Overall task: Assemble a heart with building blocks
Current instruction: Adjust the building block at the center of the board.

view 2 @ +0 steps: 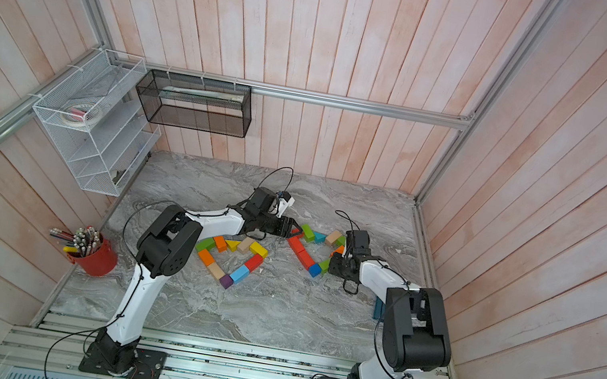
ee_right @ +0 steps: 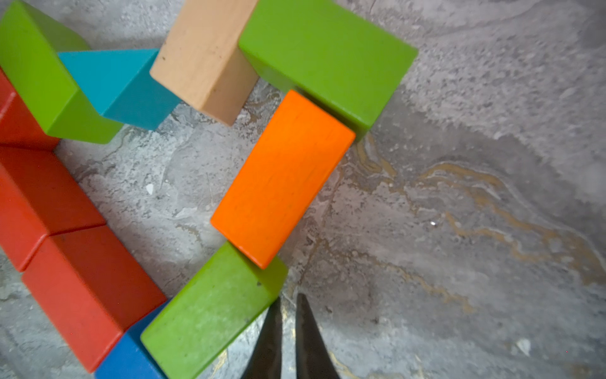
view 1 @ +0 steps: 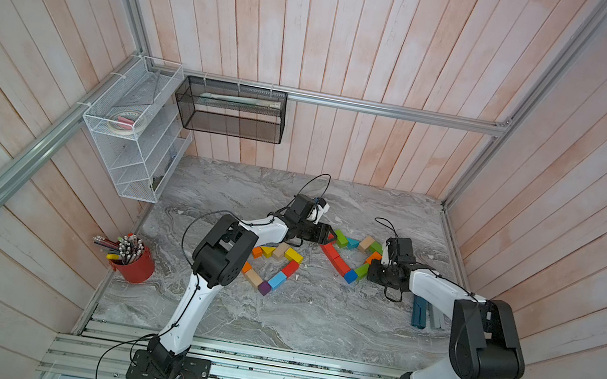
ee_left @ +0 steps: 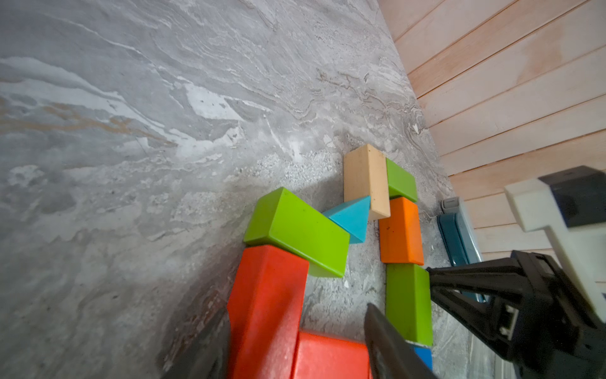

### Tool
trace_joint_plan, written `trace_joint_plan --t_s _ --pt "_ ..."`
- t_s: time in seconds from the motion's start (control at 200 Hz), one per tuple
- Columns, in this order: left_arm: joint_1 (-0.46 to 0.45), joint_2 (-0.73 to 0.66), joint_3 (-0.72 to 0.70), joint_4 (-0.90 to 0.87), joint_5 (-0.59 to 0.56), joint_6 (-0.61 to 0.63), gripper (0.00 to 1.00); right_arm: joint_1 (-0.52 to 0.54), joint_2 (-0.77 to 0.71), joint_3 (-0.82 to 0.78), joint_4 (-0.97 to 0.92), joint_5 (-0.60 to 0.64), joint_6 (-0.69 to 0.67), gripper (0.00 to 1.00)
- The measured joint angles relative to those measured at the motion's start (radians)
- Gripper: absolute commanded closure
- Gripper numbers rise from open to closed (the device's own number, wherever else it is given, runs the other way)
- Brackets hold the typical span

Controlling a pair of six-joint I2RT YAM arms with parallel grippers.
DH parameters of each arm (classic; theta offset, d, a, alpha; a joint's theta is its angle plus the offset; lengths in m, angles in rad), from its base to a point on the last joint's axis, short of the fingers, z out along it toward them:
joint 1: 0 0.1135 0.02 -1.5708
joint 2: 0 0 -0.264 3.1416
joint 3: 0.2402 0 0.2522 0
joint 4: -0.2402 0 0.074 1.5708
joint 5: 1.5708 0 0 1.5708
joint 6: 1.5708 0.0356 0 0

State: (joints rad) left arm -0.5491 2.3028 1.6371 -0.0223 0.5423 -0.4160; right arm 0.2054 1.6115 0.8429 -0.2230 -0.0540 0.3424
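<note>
The building blocks lie in two outlines on the marble table. The right outline has a green block [ee_right: 42, 78], a teal wedge [ee_right: 121, 85], a tan block [ee_right: 203, 55], a green block [ee_right: 328, 62], an orange block [ee_right: 282, 177], another green block [ee_right: 210, 315], a blue cube [view 1: 350, 276] and a red row [view 1: 341, 265]. My left gripper [view 1: 330, 237] sits at the far end of that row. Its jaws stand half apart with the red block [ee_left: 269, 302] filling only part of the gap. My right gripper [ee_right: 288, 302] is shut and empty, its tips at the near green block's corner.
The left outline of blocks, with a yellow block [view 1: 293, 255], lies under my left forearm. A red cup of pencils [view 1: 133, 261] stands front left. A white wire rack [view 1: 131, 126] and a black mesh basket [view 1: 231, 110] hang on the walls. A teal case [view 1: 419, 314] lies by the right wall.
</note>
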Motion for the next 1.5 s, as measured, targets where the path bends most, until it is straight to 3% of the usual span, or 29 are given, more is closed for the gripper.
trace_joint_plan --t_s 1.495 --pt "0.019 -0.007 -0.004 -0.001 0.000 0.000 0.34 0.016 -0.021 -0.037 0.043 -0.109 -0.003 0.88"
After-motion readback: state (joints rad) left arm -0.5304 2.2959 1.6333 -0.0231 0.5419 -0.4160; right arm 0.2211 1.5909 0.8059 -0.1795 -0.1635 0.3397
